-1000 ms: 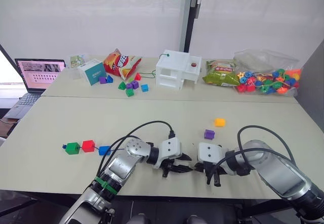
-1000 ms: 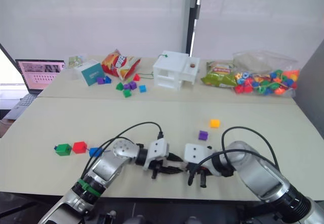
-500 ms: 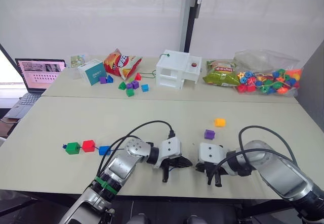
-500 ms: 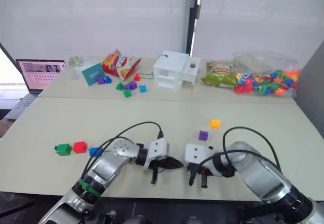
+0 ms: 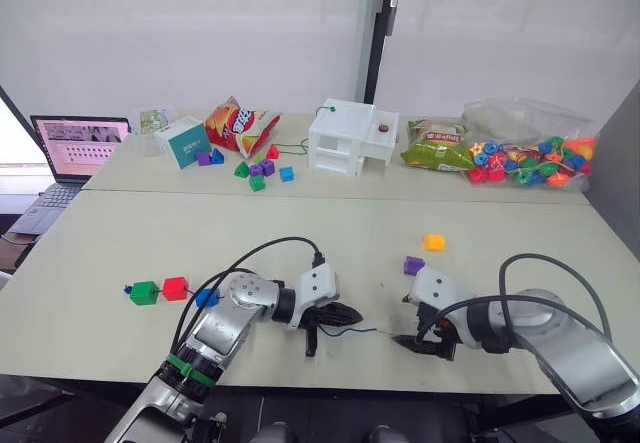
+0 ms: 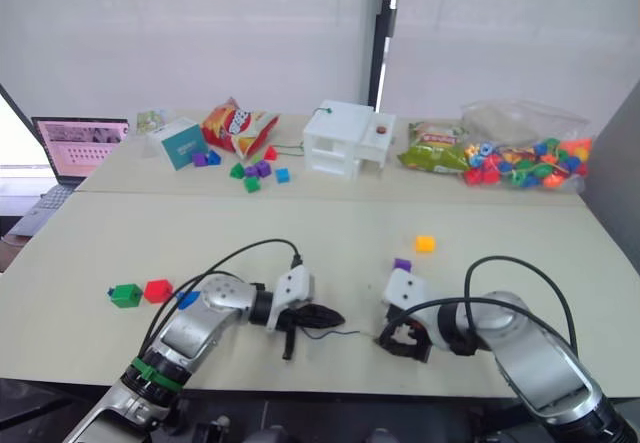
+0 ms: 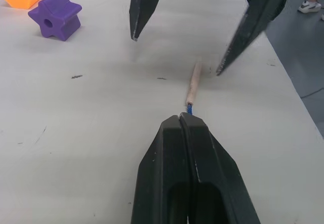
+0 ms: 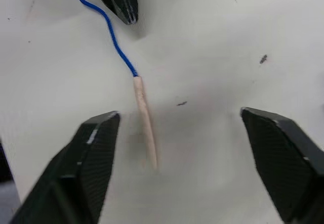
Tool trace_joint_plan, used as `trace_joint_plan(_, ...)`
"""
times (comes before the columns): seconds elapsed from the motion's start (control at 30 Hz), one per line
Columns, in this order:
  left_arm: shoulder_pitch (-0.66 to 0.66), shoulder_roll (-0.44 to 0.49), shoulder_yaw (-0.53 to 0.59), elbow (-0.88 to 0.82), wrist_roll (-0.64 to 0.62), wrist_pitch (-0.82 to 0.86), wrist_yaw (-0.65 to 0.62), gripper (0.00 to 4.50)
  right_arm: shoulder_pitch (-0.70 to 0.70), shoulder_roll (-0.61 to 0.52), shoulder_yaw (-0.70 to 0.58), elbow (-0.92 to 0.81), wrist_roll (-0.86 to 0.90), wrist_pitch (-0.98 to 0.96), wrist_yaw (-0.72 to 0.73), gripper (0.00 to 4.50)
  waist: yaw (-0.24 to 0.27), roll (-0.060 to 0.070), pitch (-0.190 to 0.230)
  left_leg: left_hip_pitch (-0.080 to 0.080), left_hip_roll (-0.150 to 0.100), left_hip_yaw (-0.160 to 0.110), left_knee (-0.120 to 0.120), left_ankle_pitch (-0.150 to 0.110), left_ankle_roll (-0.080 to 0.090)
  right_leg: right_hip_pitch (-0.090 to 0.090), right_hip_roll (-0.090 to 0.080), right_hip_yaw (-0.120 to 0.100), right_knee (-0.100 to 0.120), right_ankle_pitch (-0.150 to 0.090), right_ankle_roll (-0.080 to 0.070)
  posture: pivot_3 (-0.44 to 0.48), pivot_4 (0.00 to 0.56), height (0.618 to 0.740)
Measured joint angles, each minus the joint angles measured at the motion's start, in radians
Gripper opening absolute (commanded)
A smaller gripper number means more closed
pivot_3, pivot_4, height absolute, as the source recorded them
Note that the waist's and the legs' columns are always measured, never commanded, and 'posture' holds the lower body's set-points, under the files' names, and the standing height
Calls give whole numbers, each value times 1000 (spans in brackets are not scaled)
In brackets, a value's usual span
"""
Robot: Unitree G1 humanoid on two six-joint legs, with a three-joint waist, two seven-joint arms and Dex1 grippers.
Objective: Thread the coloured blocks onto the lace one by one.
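1. Green block (image 5: 143,292), red block (image 5: 175,287) and blue block (image 5: 206,297) sit on the lace (image 5: 352,329), far left.
2. Left gripper (image 7: 183,120) – low, level, pinched shut on the lace behind its pale tip (image 7: 194,81).
3. Right gripper (image 8: 190,133) straddles the tip, fingers spread; it probably lies flat, so closing may skid it away.
4. Purple block (image 5: 413,264) and yellow block (image 5: 433,242) wait beyond.

My left arm covers the lace (image 5: 362,330) between the blue block (image 5: 206,298) and my closed left fingers (image 7: 183,148). The laptop (image 5: 66,153) is wholly in view.
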Motion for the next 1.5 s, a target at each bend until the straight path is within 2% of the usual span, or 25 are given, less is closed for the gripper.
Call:
trace_joint_plan(0.37,-8,-4,-19,-15,4,3,-5,0,19,-14,71,55,-13,-119,-6,4493,-3,0,0,2,1,0,0,0,0,2,2,0,0,0,0,0,150,740)
trace_joint_plan(0.47,-8,-3,-17,-25,4,3,-4,813,22,-14,74,83,-11,-161,8,3700,-3,0,0,3,1,0,0,0,0,3,2,0,0,0,0,0,150,740)
trace_joint_plan(0.6,-8,-6,-17,-34,5,7,11,2106,31,-14,77,112,-10,-216,18,2372,-3,0,0,3,1,0,0,0,0,4,2,0,0,0,0,0,150,740)
trace_joint_plan(0.83,-8,1,-18,-41,5,20,12,2112,28,-12,77,142,-10,-250,18,13,-1,0,0,3,1,0,1,0,0,4,1,0,0,0,0,0,150,740)
trace_joint_plan(1.03,-11,13,-26,-34,18,-6,6,2112,17,-12,77,158,-11,-256,15,13,0,0,0,3,1,0,1,0,0,4,1,0,0,0,0,0,150,740)
trace_joint_plan(1.23,-54,-34,-49,20,73,-75,36,2112,-14,-21,97,128,-21,-220,16,13,-1,0,0,1,0,0,1,0,0,1,1,0,0,0,0,0,150,740)
trace_joint_plan(1.5,-67,-36,-63,50,87,-109,29,2112,-59,-36,121,77,-20,-149,17,13,0,0,0,0,0,0,0,0,0,1,1,0,-1,0,0,0,150,740)
